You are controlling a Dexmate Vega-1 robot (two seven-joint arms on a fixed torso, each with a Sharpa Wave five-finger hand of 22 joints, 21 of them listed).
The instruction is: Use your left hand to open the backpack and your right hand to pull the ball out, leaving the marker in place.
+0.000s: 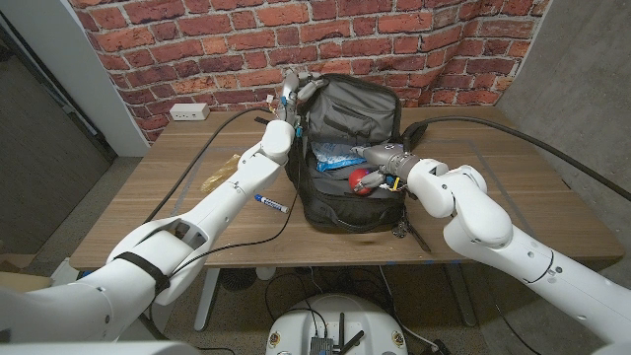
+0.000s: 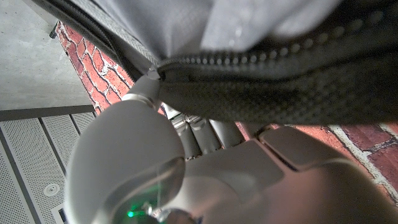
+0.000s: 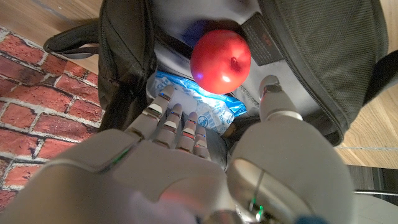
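Observation:
A black backpack (image 1: 345,212) stands open in the middle of the table. My left hand (image 1: 294,96) grips the top edge of its raised flap (image 2: 280,93) and holds it up and back. The red ball (image 1: 363,182) lies inside the opening, beside a blue and white packet (image 3: 205,102). My right hand (image 1: 383,158) reaches into the bag with fingers (image 3: 177,121) and thumb apart, just short of the ball (image 3: 221,60); nothing is in its grasp. A blue marker (image 1: 271,204) lies on the table to the left of the bag.
A white power strip (image 1: 187,111) sits at the back left with cables running across the table. A yellowish wrapper (image 1: 219,177) lies beside my left forearm. The bag's strap (image 1: 434,123) trails to the right. A brick wall stands behind.

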